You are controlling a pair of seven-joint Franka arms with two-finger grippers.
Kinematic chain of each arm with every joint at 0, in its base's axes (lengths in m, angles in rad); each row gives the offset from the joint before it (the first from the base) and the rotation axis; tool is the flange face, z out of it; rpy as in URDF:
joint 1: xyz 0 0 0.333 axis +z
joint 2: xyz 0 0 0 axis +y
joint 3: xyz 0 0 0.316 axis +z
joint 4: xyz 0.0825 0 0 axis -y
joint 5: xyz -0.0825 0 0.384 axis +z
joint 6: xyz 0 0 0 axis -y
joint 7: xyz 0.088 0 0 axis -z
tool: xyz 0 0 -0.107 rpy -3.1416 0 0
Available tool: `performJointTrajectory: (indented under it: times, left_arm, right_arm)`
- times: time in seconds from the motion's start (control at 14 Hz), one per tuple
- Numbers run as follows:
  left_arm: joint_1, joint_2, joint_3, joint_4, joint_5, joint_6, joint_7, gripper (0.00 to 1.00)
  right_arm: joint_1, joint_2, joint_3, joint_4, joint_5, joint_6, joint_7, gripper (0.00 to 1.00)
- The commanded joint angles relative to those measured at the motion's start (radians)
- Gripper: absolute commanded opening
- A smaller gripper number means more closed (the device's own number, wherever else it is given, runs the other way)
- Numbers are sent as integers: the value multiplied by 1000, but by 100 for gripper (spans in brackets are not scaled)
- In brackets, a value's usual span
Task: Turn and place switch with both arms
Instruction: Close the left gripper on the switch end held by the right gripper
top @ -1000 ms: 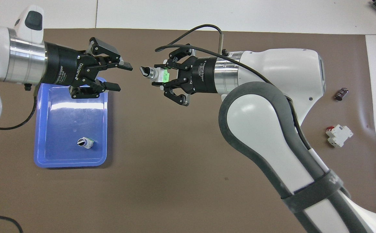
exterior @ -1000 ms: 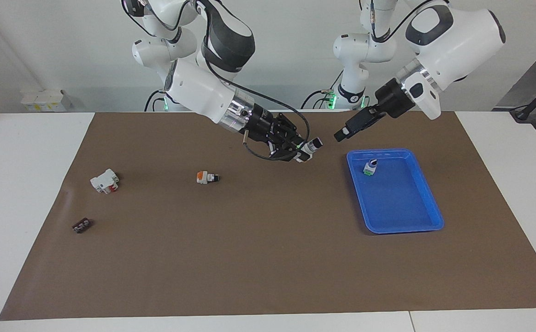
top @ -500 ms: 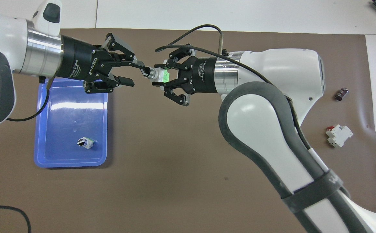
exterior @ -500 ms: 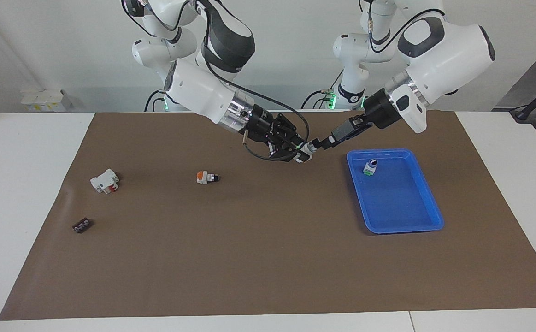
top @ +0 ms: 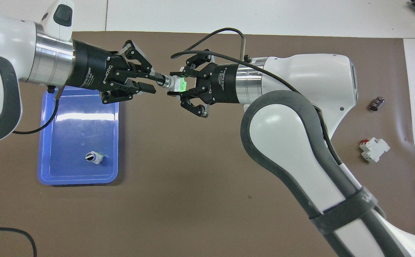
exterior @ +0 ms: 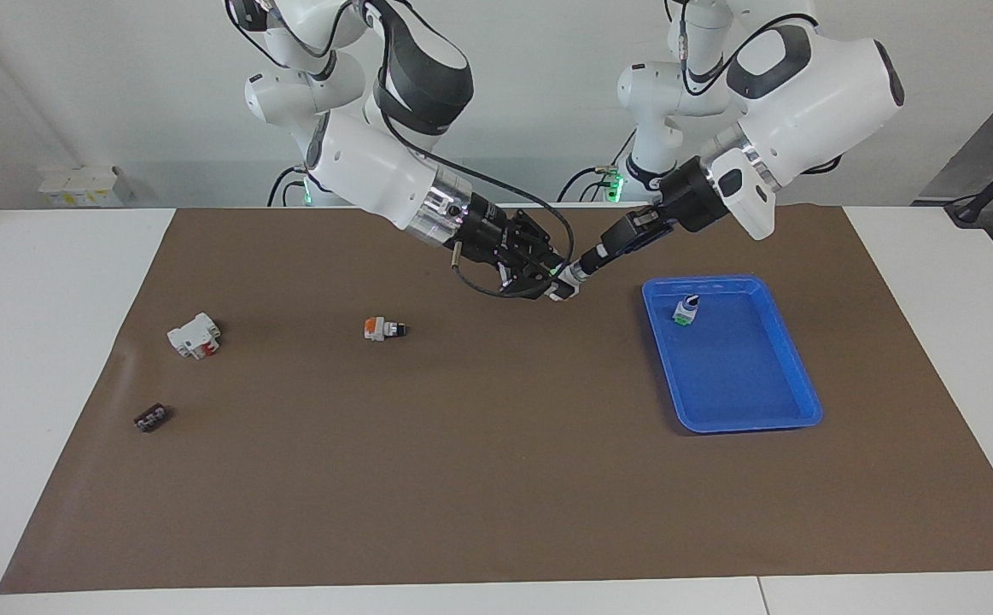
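Facing view: the switch is up in the air over the brown mat, between the orange-based switch and the blue tray, clamped by its white and green body in the right gripper. The left gripper comes at it from the tray's end, and its fingertips meet the switch at the knob end, though this view does not show how far apart they stand. A second green-based switch stands in the tray, at the end nearer the robots. Toward the right arm's end of the table lie a white block with red and, farther from the robots, a small dark part. Overhead view: the right gripper has its fingers closed on the green and white body of the switch, and the knob points at the left gripper, whose two fingers are closing around the black knob, not yet gripping it. Only this view shows plainly that the left fingers are still open. The left gripper hangs over the edge of the tray; the second switch shows clear of it. The right arm covers much of the mat, and the orange-based switch is hidden under it. The white block and the dark part lie in the open.
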Motion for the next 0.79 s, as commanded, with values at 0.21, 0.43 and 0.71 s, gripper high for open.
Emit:
performJointTrajectory:
  times: [0.21,0.43,0.71]
  left_arm:
    - [-43,6,9,16,36,36,0,28]
    - [-43,2,9,18,37,39,-2,0]
    - [-44,-11,11,16,71,45,1,0]
  right_arm:
    - [-8,8,2,13,5,-7,-30,0]
    - [-8,8,2,13,5,-7,-30,0]
    - [-8,8,2,13,5,-8,-30,0]
